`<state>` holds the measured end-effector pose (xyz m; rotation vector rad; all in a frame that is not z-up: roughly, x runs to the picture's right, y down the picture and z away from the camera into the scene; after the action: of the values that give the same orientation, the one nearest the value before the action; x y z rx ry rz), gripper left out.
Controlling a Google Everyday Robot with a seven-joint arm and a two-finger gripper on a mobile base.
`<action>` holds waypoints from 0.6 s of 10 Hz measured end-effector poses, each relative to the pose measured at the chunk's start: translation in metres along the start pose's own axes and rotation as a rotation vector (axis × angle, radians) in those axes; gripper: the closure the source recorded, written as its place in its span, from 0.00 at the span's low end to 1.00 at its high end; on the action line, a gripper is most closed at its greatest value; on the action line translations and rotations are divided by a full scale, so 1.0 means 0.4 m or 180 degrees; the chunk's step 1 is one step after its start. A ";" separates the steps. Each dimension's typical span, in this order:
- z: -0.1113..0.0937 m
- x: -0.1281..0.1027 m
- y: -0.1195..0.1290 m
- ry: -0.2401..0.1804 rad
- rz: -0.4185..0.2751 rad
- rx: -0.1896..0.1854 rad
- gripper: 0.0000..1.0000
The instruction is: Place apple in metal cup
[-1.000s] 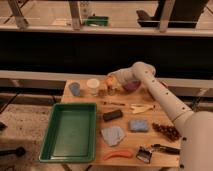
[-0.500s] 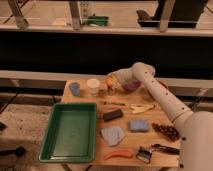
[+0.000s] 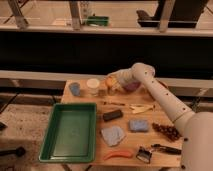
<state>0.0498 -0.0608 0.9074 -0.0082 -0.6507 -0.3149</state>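
Apple (image 3: 111, 80) first: a small yellow-orange round shape sits at the tip of the arm, at the gripper (image 3: 111, 83), near the back of the table (image 3: 165, 147). It appears to have been carried there, though whether the claw is clamped on it or has let go cannot be told. The gripper hangs over the back row of cups, above or just beside the metal cup (image 3: 102, 92), which is a small, dim shape right of the white cup (image 3: 93, 86); whether fruit and cup touch cannot be told. That position suits the task, since the fruit has to come down into the cup from above, and the placing seems close to its end. The arm reaches in from the right and bends leftward, passing over a red bowl (image 3: 132, 86) so that it clears the things in front. Left of the white cup stands a blue cup (image 3: 75, 89). Nearer the front lie a green tray (image 3: 69, 131), a dark block (image 3: 113, 115), two blue cloths (image 3: 112, 135) and a carrot (image 3: 117, 155), all well apart from the gripper. The main risk, as a judgement, is nudging the white cup or tipping the small metal one.
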 end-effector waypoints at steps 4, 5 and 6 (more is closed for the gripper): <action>0.013 0.003 0.006 0.0000 0.0039 -0.0039 0.22; 0.018 0.002 0.006 0.0001 0.0048 -0.0046 0.20; 0.019 0.003 0.006 0.0006 0.0054 -0.0048 0.20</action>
<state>0.0471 -0.0581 0.9144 -0.0278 -0.6461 -0.3034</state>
